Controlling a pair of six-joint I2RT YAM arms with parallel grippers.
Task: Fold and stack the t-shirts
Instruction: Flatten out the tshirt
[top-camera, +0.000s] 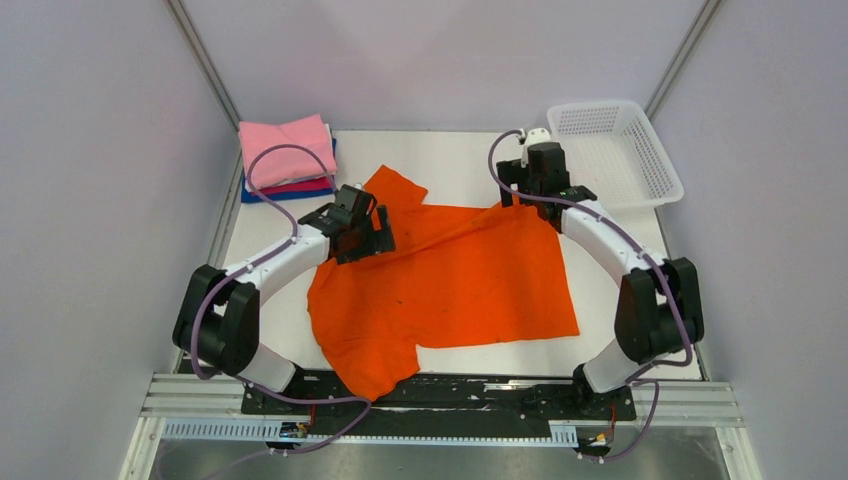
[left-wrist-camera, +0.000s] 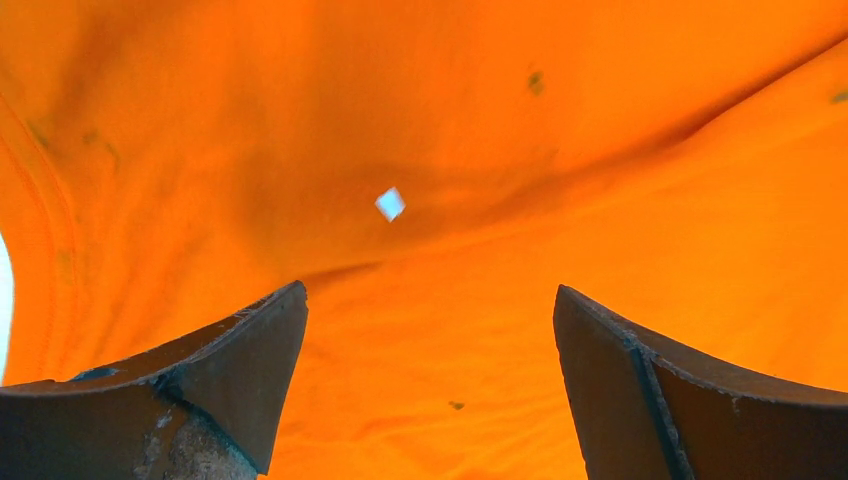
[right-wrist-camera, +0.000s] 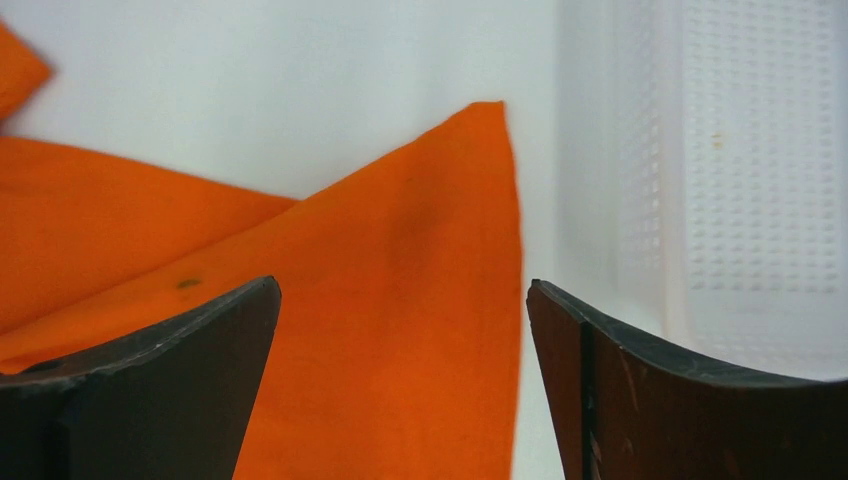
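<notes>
While left tool (left-wrist-camera: 430, 290) gapes, orange t-shirt (top-camera: 450, 285) lies spread.

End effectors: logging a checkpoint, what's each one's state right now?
Left end effector: open, empty, over the orange shirt.
Right end effector: open, empty, at the shirt's corner near the basket.

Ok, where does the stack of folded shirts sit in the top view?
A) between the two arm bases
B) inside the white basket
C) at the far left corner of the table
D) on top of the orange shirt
C: the folded stack, pink on top, lies at the far left corner of the table, well apart from the white basket at far right.
</notes>
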